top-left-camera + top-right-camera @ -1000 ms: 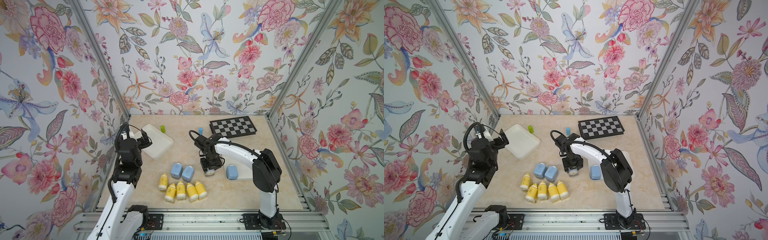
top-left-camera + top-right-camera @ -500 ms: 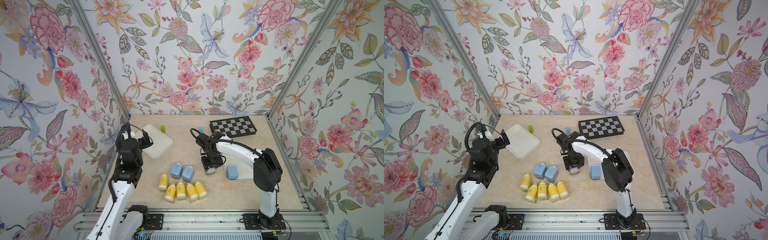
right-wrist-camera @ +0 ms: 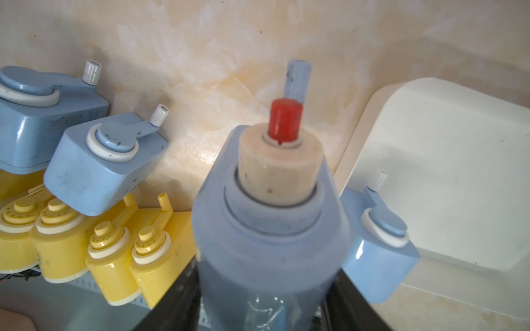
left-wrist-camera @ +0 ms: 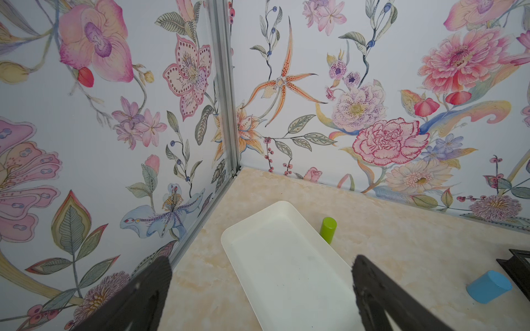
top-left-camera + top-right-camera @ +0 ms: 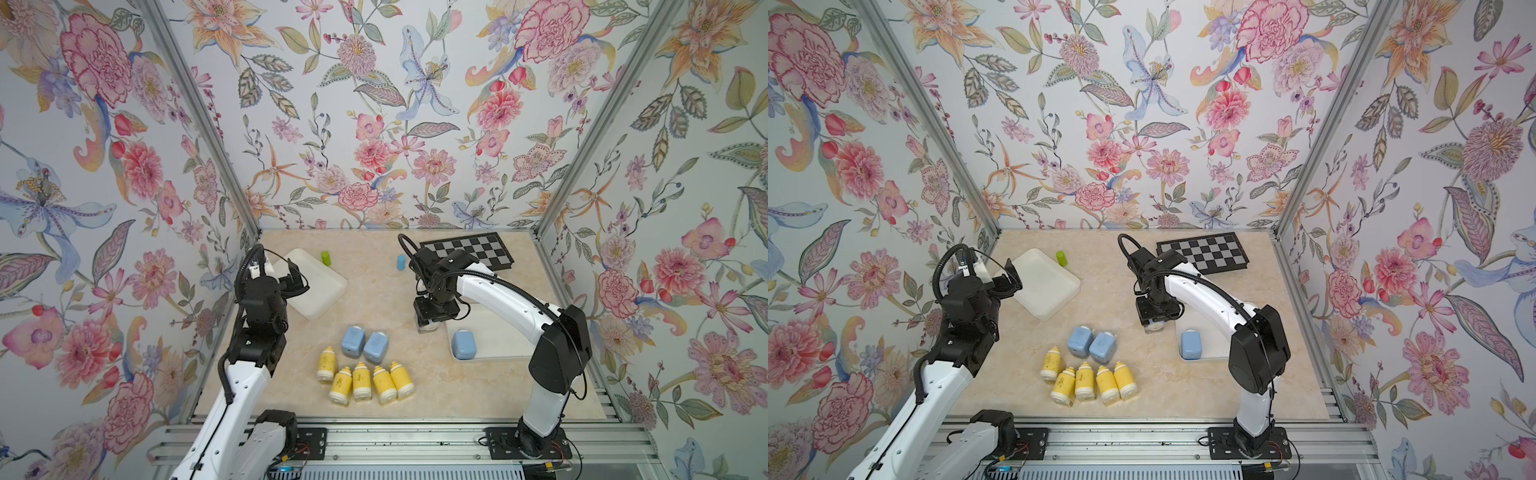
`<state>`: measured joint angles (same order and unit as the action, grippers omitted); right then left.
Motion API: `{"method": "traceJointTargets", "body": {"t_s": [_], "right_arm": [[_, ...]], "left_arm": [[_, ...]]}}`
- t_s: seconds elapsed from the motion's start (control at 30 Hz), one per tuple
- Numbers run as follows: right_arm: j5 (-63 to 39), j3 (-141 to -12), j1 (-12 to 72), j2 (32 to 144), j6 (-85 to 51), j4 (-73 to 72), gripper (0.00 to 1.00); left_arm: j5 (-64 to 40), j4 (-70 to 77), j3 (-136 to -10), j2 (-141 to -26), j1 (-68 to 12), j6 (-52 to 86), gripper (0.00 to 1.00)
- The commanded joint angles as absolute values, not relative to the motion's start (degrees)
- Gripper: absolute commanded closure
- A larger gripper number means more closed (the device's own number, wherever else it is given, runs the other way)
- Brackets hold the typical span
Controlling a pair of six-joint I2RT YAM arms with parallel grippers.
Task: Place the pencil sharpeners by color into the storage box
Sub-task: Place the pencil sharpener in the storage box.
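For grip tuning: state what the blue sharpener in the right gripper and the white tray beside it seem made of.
Blue sharpener: likely hard moulded plastic, smooth, slightly glossy, with a clear end section. White tray: probably plastic, matte, with rounded moulded corners.

On table (image 5: 374, 299): left tray (image 5: 324, 291) sits back-left, at an angle. Small cylinder (image 5: 326, 258) stands just beside its back-right edge. Board (image 5: 467, 252) is back-right, w/ second cylinder (image 5: 401, 262) near its left end. Right tray (image 5: 498, 340) lies on right side, approx. mid-depth, w/ lone sharpener (image 5: 464, 345) in its front-left corner. At centre, pair of sharpeners (image 5: 376, 348) side by side. Just in front of them, five sharpeners (image 5: 362, 381): four in a row, fifth at left end, set slightly back. Right gripper (image 5: 429, 326) has held sharpener (image 3: 269, 235) just beside right tray's back-left corner.
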<state>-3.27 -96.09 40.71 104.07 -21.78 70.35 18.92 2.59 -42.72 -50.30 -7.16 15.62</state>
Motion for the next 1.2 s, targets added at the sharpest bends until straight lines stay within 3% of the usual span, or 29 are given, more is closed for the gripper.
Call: {"method": "traceJointTargets", "body": {"t_s": [0.0, 0.5, 1.17], "right_arm": [[-1.03, -98.07, 38.64, 99.54, -18.85, 73.83, 0.57], [2.58, -93.70, 25.07, 88.45, -13.42, 76.90, 0.57], [4.62, -75.51, 14.77, 86.12, -9.76, 70.94, 0.57]], "left_arm": [[20.56, 2.77, -42.10, -50.71, -7.78, 14.72, 0.01], [20.41, 2.77, -42.19, -51.05, -8.20, 14.59, 0.01], [20.09, 2.74, -42.19, -51.63, -8.70, 14.50, 0.01]]}}
